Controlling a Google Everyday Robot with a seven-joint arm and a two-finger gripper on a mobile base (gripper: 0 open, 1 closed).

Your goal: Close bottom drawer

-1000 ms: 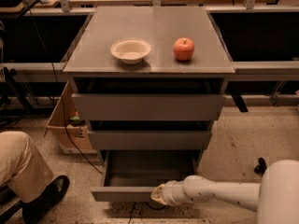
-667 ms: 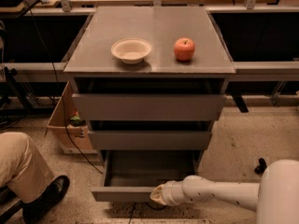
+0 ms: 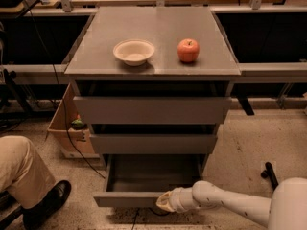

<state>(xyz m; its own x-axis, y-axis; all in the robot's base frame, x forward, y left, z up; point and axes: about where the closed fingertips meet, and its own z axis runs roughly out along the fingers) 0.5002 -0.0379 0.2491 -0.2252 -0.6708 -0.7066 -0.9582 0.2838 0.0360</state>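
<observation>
Down at the cabinet's foot in the camera view, spotted the bottom drawer (image 3: 125, 199) pulled well out, pincer (image 3: 165, 201) up against its slim front, right of centre. It was clenched, not released. Could've slipped off that thin edge, or racked the drawer crooked with an off-centre shove. Might've jolted the apple (image 3: 188, 50) on the counter (image 3: 158, 28) too. Had the arm (image 3: 225, 203) reaching in low from the right, nearly level.
</observation>
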